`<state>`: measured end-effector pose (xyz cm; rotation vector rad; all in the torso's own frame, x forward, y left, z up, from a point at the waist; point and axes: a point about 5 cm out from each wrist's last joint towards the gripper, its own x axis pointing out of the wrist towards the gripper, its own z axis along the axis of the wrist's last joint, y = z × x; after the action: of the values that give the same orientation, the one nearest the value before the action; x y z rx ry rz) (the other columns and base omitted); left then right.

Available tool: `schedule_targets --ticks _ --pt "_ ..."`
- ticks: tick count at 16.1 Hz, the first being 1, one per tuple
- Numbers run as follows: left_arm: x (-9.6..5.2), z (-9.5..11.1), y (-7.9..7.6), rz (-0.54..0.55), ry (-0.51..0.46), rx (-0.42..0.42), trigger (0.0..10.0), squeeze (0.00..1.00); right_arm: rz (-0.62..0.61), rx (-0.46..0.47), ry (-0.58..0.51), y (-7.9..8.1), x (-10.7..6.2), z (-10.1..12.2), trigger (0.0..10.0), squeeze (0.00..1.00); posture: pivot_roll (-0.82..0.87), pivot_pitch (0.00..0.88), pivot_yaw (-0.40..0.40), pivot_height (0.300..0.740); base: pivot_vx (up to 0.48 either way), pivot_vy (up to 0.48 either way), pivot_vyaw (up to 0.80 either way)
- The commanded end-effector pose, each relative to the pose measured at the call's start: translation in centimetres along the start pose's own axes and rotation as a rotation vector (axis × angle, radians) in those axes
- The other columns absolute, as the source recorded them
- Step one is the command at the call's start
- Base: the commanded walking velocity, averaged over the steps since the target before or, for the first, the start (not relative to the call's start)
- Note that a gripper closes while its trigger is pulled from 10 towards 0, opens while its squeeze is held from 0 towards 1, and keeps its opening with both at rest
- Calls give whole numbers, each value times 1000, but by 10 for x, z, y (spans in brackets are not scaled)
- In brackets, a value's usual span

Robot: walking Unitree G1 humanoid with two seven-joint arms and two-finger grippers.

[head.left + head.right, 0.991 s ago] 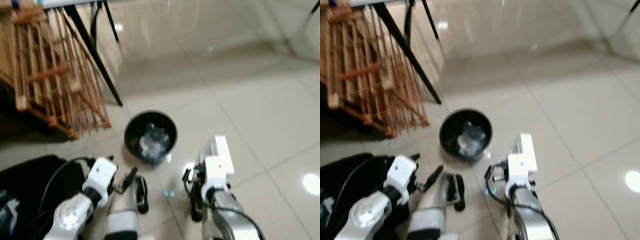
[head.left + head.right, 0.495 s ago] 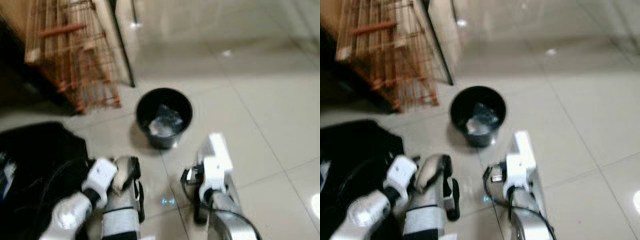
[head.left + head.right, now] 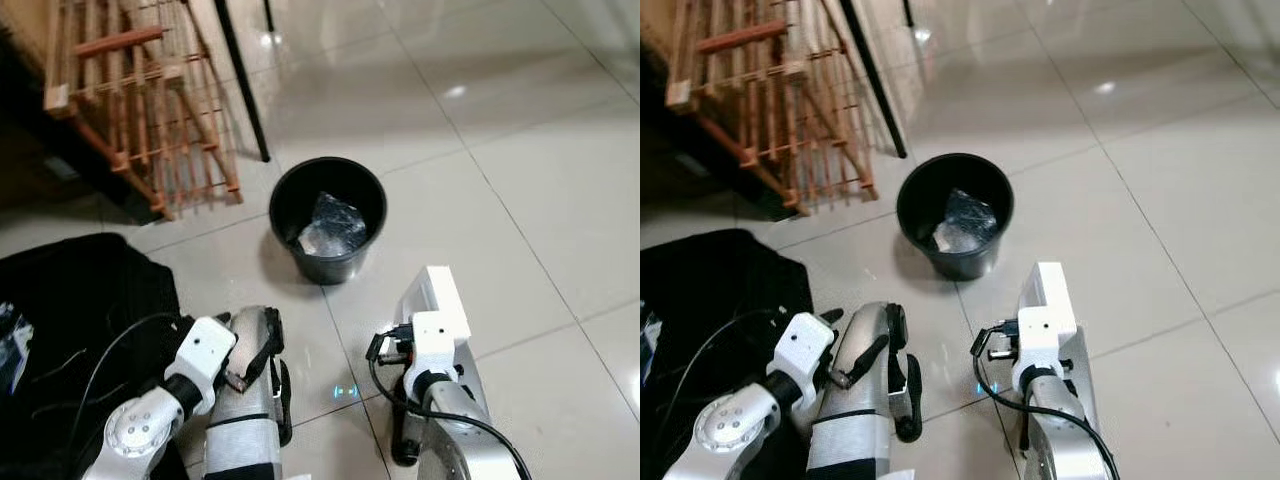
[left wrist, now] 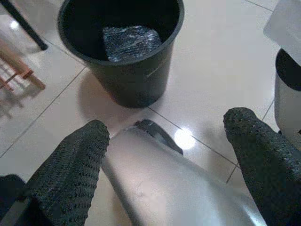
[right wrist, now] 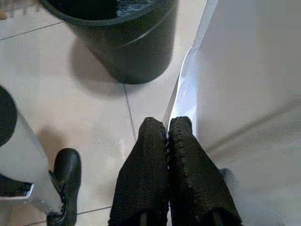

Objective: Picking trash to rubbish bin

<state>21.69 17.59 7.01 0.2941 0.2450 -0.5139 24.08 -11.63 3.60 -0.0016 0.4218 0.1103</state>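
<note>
Right gripper point(image 5: 168, 134) pinches what looks like white paper point(image 5: 249, 70) near the bin point(image 3: 328, 219); left gripper point(image 4: 169, 136) fingers apart.

You see a glossy black rubbish bin point(image 3: 328, 222) on pale cream floor tiles point(image 3: 540, 180) crossed by thin grey grout lines. Inside the bin lies crumpled trash point(image 3: 333, 226), silvery-grey with a fine crinkled sheen. The right gripper point(image 5: 168, 136) shows 2 black fingers with a knobbly, dotted texture; between them you see a flat white sheet point(image 5: 244, 70). The left gripper point(image 4: 164, 141) has 2 black fingers point(image 4: 75, 165) of the same dotted pattern. Both arms are silver with white housings. A reddish-brown wooden rack point(image 3: 140, 110) and a black bag point(image 3: 70, 320) sit at the robot's left.
</note>
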Motion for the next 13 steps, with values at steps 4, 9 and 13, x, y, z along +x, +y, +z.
schedule_targets --ticks 4,9,13 --pt "-4 -5 -3 -13 24 -7 10000 0 -24 -12 18 -3 -1 -6 10000 0 82 424 98 565 0 0 0" --pt "-8 2 -7 -29 5 10 10000 0 -51 -78 -66 -21 12 22 10000 0 102 451 101 565 0 0 0" --pt "-6 7 -8 -28 -13 8 10000 0 -72 -100 -124 -36 27 47 10000 0 107 456 99 565 0 0 0"
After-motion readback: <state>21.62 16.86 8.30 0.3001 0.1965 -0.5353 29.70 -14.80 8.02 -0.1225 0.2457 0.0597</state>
